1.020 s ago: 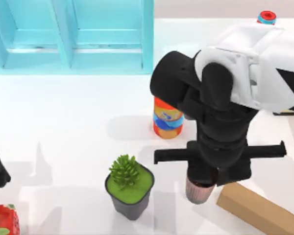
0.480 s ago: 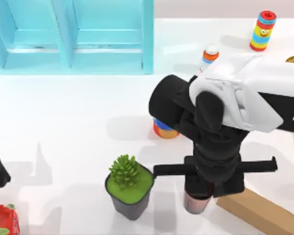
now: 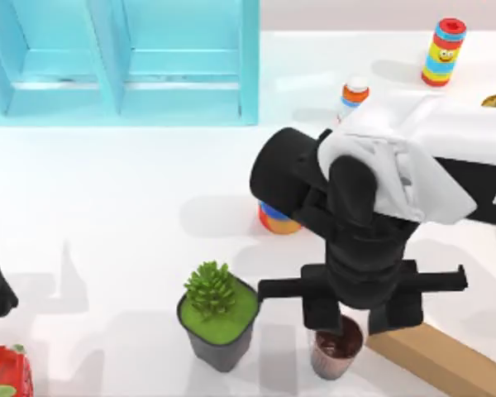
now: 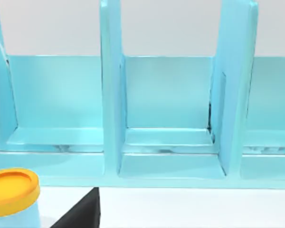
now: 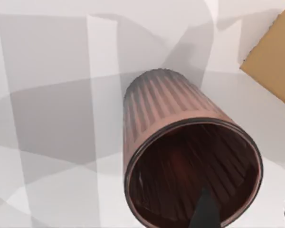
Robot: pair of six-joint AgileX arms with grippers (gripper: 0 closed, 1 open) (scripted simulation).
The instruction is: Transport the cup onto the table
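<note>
Top view: cup (image 3: 336, 353) upright on counter (image 3: 116, 215), between plant pot (image 3: 219, 318) and cardboard box (image 3: 434, 360). Right end effector (image 3: 360, 316) released, fingers spread just above rim. Left arm parked at left edge.

top view overhead, left wrist facing shelf (image 4: 168, 118), right wrist close above cup (image 5: 190, 161)

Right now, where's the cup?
Top view: the cup stands on the table near its front edge, between the plant pot and the wooden block.
</note>
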